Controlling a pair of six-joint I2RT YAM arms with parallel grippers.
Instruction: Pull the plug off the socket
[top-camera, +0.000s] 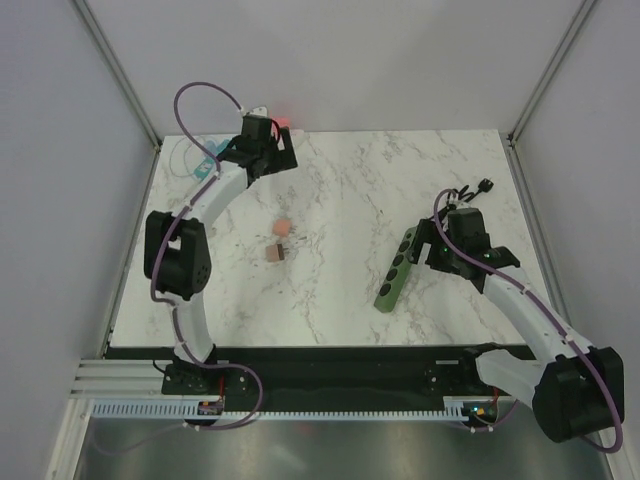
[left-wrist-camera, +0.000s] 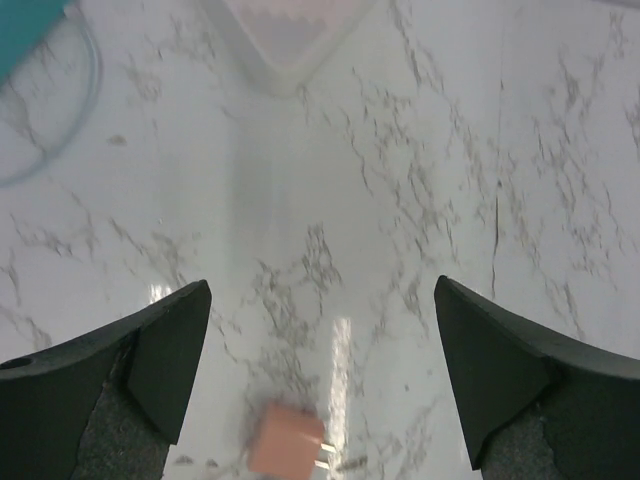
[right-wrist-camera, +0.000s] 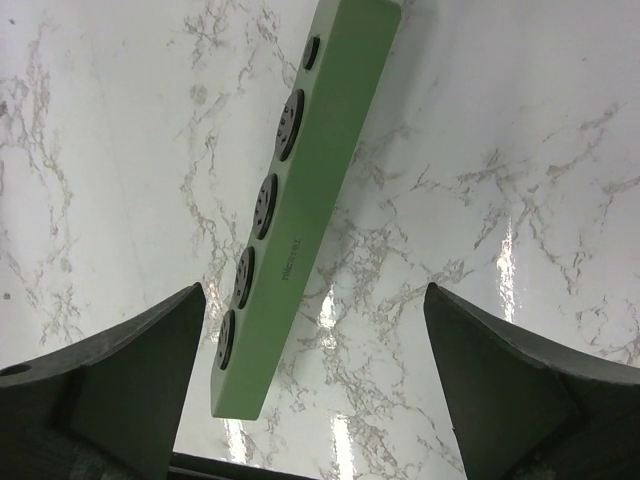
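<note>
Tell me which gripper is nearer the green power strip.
Right. The right gripper hangs just over the power strip; the left gripper is across the table at the far-left corner.

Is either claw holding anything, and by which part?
Nothing. Left claw and right claw are both open; the plug and the power strip lie free on the table.

Table (right-wrist-camera: 520, 150): glossy marble-look top. Socket strip (right-wrist-camera: 310, 190): smooth matt green plastic. Plug (left-wrist-camera: 287, 440): pink plastic.

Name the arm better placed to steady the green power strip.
Right: the right gripper hangs open over the power strip, while the left gripper sits near the far left corner of the table.
</note>
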